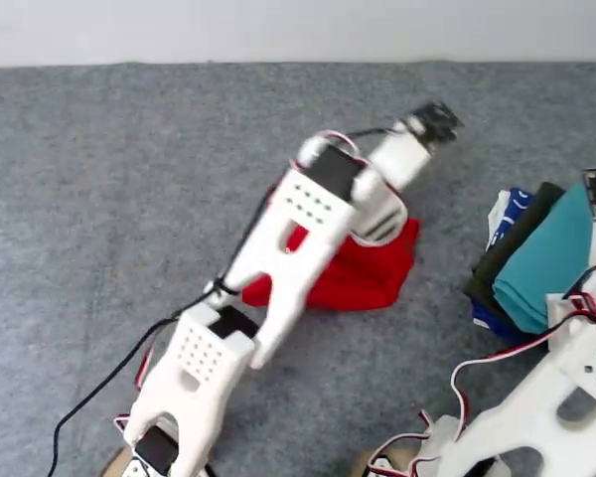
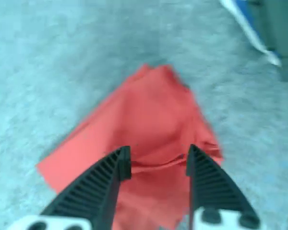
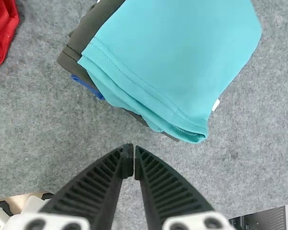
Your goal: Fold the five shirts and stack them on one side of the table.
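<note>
Hovering over the folded red shirt (image 1: 363,273) at centre of the high view, my left gripper (image 2: 157,160) has its fingers apart. My right gripper (image 3: 134,160), closed on nothing, sits beside the stack (image 1: 536,263) at the right edge. Judged step: transfer. The next move calls for pinching the shirt's edge and carrying it across.

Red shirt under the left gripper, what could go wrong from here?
1. The left gripper is open over the red shirt, whose folded layers look loose; pinching only the top layer could undo the fold.
2. The stack sits with offset layers under the teal shirt, so adding another may skew it.
3. The shut right gripper beside it could snag an edge.
</note>
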You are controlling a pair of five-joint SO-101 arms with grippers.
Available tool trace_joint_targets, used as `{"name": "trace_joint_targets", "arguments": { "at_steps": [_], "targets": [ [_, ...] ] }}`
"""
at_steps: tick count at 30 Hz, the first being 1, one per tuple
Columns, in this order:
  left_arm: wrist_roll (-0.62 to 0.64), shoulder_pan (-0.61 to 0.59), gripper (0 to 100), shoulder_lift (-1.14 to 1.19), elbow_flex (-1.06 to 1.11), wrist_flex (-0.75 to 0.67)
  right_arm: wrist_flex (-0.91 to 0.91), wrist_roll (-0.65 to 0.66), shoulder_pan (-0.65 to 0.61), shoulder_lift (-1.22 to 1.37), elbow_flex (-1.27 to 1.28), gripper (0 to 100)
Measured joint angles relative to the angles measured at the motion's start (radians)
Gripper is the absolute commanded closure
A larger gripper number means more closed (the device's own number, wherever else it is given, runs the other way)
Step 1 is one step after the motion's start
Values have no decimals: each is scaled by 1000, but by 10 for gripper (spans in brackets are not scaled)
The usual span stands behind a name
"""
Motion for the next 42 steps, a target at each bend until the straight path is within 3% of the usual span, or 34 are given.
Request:
{"name": "trace_joint_targets", "arguments": {
  "at_steps": [4, 10, 16, 26, 36, 42],
  "targets": [
    [-34, -86, 991, -12, -3, 0, 0, 0, 0, 0, 0, 989],
    [-94, -209, 987, 20, -3, 3, 0, 0, 0, 0, 0, 989],
    [-126, -215, 987, 207, 5, 3, 0, 0, 0, 0, 0, 989],
    [-130, -101, 987, 265, 51, 0, 0, 0, 0, 0, 0, 989],
    [-150, 121, 987, -115, 583, 0, 0, 0, 0, 0, 0, 988],
    [-149, 124, 987, -284, 644, -2, 0, 0, 0, 0, 0, 988]
  ]
}}
